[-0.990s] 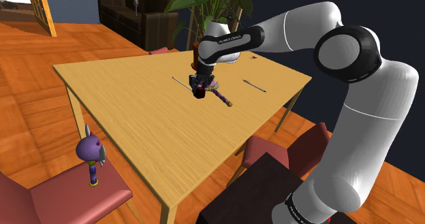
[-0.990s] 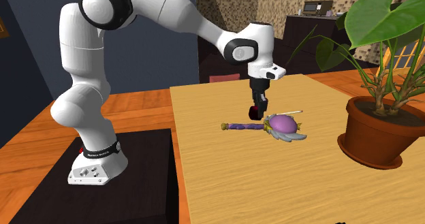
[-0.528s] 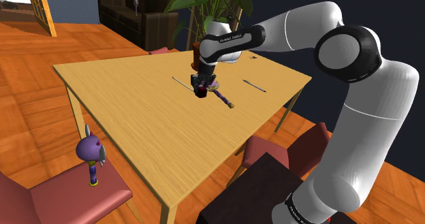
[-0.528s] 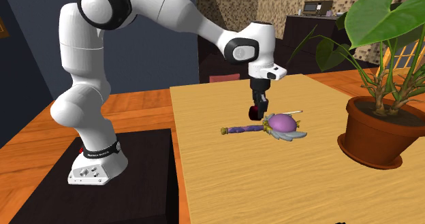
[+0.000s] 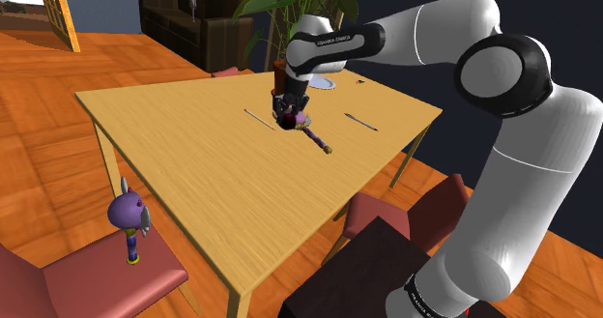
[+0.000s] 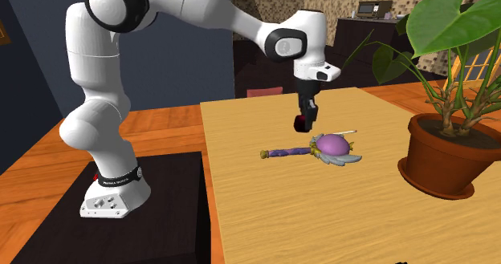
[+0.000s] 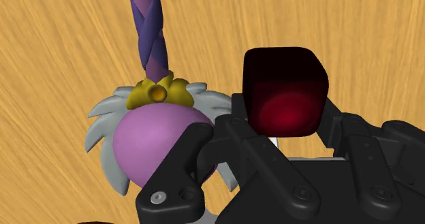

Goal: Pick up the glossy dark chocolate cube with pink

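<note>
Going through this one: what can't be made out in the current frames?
Wrist view: the cube, its clasped sides covered by the gripper.
Wrist view: the toy wand, part of its purple head behind the gripper.
Shoulder view: two thin items on the table, too small to identify.
Second exterior view: the plant, leaves cut off by the top and right edges.

Around me: a light wooden table (image 5: pixel 193 161) on an orange plank floor (image 5: pixel 39 123), red chairs (image 5: pixel 387 215) at its edges, a dark sofa (image 5: pixel 179 21) by the blue wall (image 5: pixel 106 2).
</note>
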Motion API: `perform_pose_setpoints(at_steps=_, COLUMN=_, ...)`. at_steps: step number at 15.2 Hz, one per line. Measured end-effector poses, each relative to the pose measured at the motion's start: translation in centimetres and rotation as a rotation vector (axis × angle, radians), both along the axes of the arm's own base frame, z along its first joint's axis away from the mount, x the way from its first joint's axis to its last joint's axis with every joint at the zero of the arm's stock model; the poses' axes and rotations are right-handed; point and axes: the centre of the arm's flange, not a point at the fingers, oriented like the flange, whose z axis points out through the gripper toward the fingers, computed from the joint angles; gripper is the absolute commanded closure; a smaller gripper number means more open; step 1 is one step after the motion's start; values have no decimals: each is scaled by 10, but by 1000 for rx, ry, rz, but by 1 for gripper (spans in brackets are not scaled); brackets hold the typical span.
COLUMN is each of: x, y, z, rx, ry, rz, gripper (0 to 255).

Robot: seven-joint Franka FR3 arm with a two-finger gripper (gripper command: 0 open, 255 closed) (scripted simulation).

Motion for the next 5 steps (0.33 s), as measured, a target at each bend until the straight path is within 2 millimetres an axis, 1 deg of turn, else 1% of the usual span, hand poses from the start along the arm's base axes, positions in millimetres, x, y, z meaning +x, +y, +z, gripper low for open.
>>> perform_pose_setpoints(at_steps=5, x=-1, y=0, z=24, rx=0, ry=0, rz=0, gripper=255)
